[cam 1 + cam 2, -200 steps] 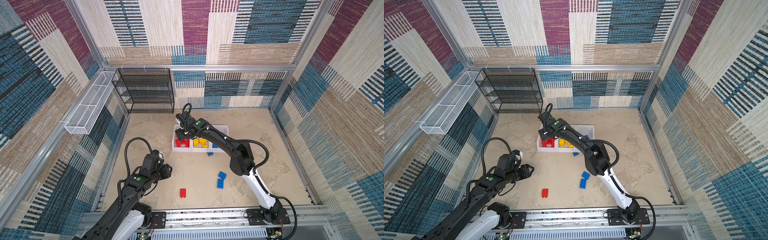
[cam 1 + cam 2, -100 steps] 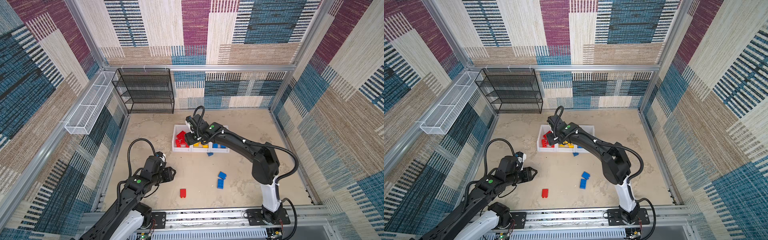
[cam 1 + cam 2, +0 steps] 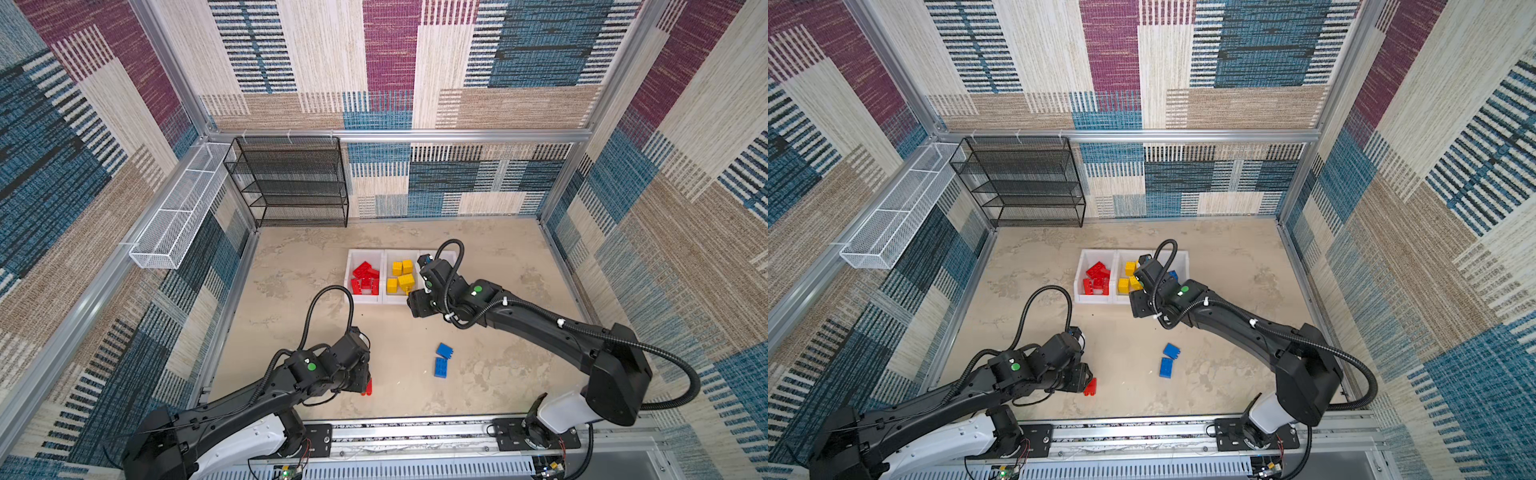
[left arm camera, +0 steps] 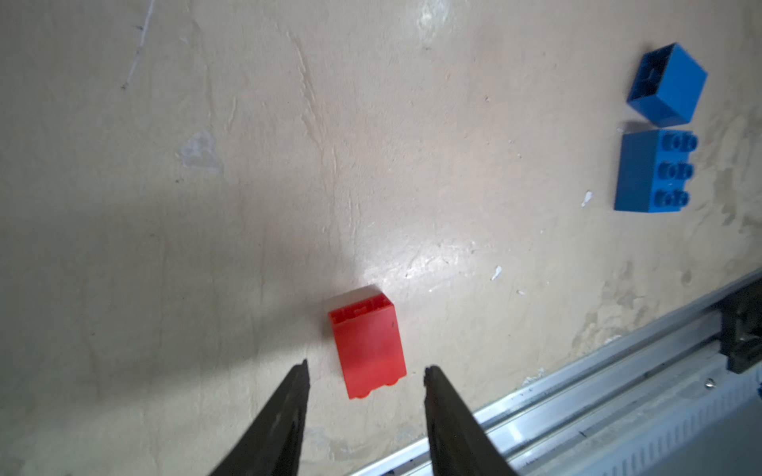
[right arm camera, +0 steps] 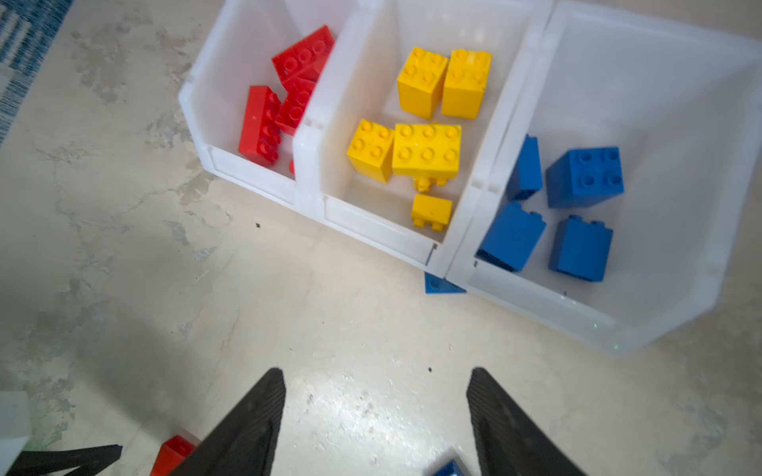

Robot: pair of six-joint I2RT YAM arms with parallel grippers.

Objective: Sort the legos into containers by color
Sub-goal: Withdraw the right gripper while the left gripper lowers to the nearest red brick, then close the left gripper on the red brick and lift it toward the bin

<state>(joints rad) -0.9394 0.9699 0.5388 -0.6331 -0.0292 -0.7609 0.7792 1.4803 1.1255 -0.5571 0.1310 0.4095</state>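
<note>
The chunky studded plastic bricks are mostly in the three joined white plastic open-top bins [image 5: 313, 127], which stand near the middle of the mottled beige tabletop [image 4: 206, 206]. In both top views the red bricks [image 3: 365, 276] lie in the left bin and the yellow bricks [image 3: 401, 276] in the middle one. The blue bricks [image 5: 583, 177] lie in the right bin (mostly hidden under the right arm from above, plain in the right wrist view). Four bricks are outside the bins. A small blue brick [image 5: 443, 285] sits on the table against the bins' front wall, where the middle and right bins meet. A square blue brick [image 4: 668, 84], tipped so its hollow underside shows, lies just beside an oblong blue brick [image 4: 651, 173] standing studs up, out on open table. A lone red brick [image 4: 367, 342] lies on its side near the aluminium front rail [image 4: 618, 371]. The left gripper [image 4: 365, 366] has its black fingers moderately apart, one tip on either side of the brick's studded end, with table showing in each gap. The right gripper [image 5: 375, 371] has its fingers spread wide with nothing between them, over bare table in front of the bins. A black mesh shelf rack [image 3: 291, 183] stands at the back wall, and a long white wire-mesh basket [image 3: 174, 220] hangs on the left wall.
</note>
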